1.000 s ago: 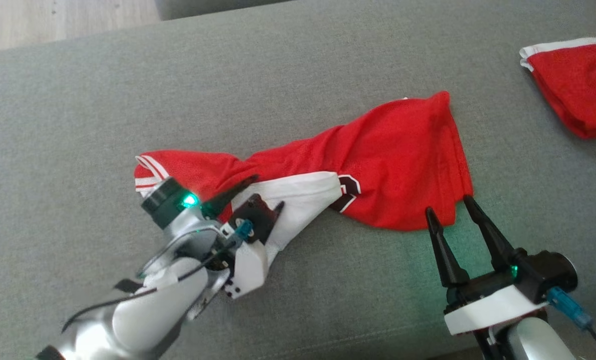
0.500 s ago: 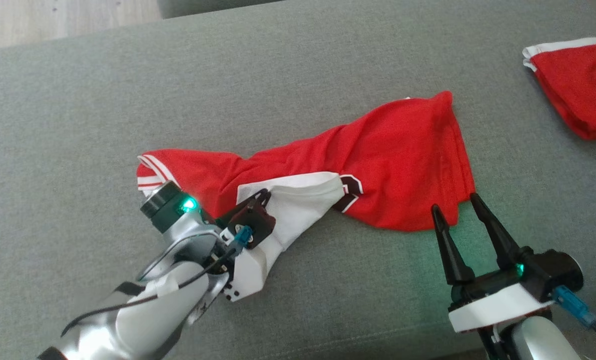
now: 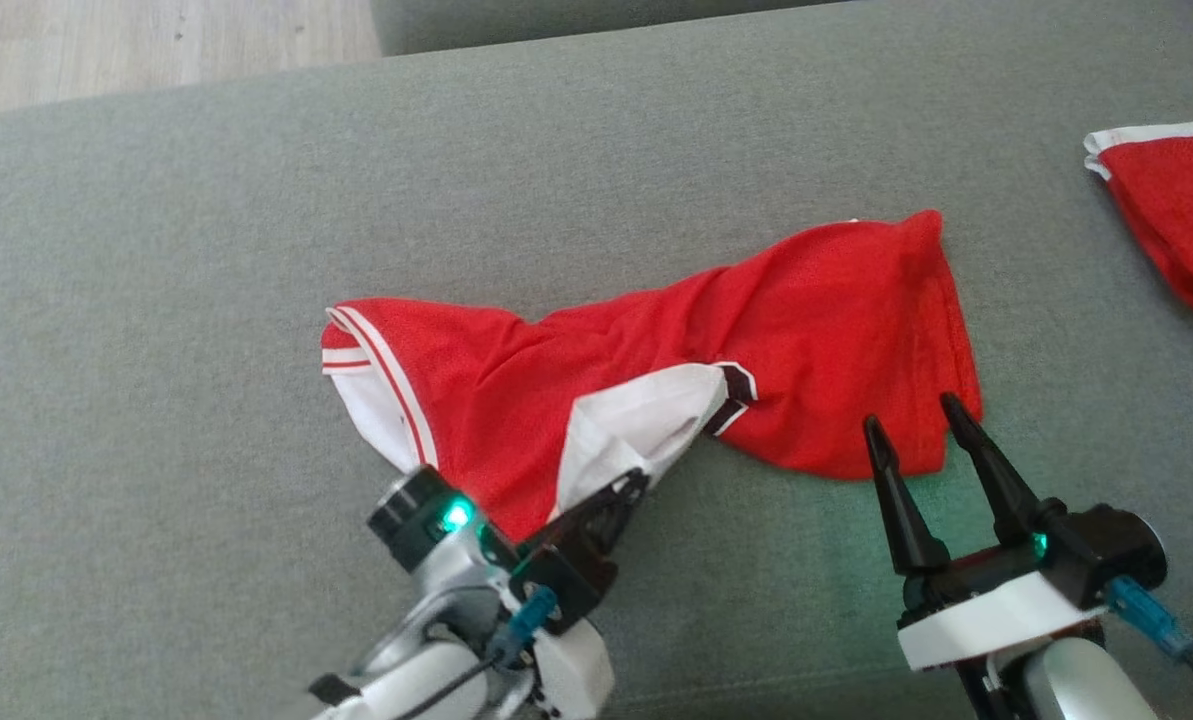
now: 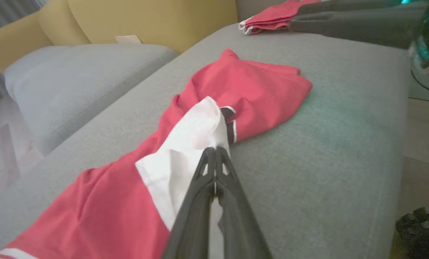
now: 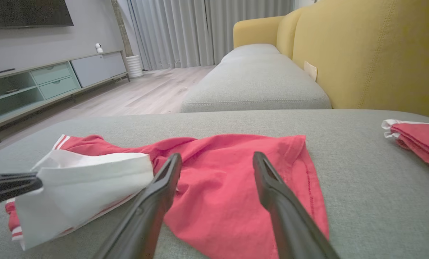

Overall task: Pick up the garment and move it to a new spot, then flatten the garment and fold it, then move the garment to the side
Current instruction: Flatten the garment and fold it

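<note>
Evidently early days: the red mesh jersey (image 3: 816, 340) lies twisted and rumpled on the grey woven sofa cushion (image 3: 256, 250), neither flattened nor folded. The left gripper (image 3: 638, 482) is pinched tight on its limp white panel (image 3: 636, 420), while the right gripper (image 3: 909, 412) hovers spread wide at the stitched hem, holding nothing.

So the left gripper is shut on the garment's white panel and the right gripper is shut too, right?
No. The left gripper is shut on the white panel of the garment, but the right gripper is open, jaws apart, as the right wrist view shows.
</note>
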